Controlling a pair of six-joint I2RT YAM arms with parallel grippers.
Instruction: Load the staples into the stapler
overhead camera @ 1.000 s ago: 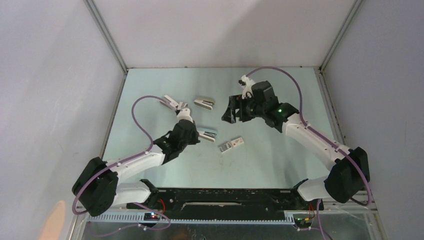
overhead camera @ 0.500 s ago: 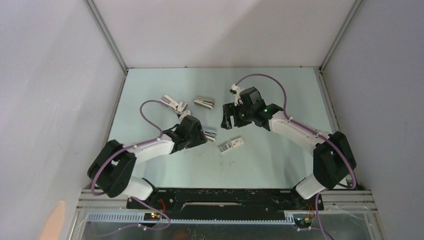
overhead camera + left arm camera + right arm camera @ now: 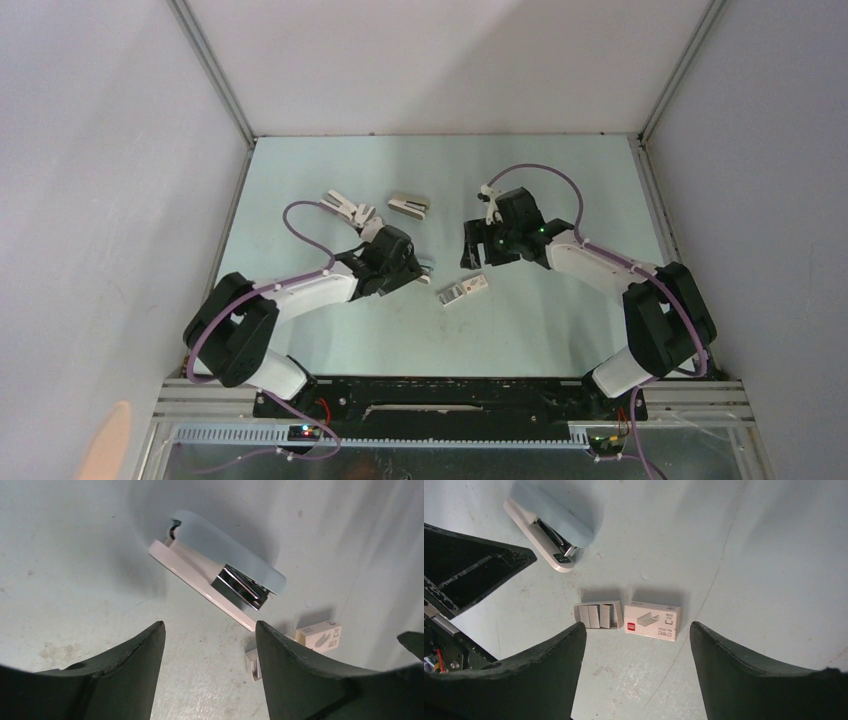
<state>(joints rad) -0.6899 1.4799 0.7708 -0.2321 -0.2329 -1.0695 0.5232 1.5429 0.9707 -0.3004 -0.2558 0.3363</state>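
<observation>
Stapler [image 3: 220, 575], staples [image 3: 651, 620] on scuffed table [image 3: 560, 190], grey walls [image 3: 450, 60], left end effector [image 3: 209, 627] and right end effector [image 3: 638, 626] released

Smooth plastic stapler [image 3: 225, 555] with glossy metal; staples [image 3: 652, 620] in matt card.

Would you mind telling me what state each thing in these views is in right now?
stapler: closed, lying free, ungripped.
staples: box open, tray slid out beside its sleeve, strips showing.
left hand: open, over the stapler, holding nothing.
right hand: open, over the staples, holding nothing.
beige stapler: lying untouched; open or shut unclear.
white stapler: lying untouched; open or shut unclear.
</observation>
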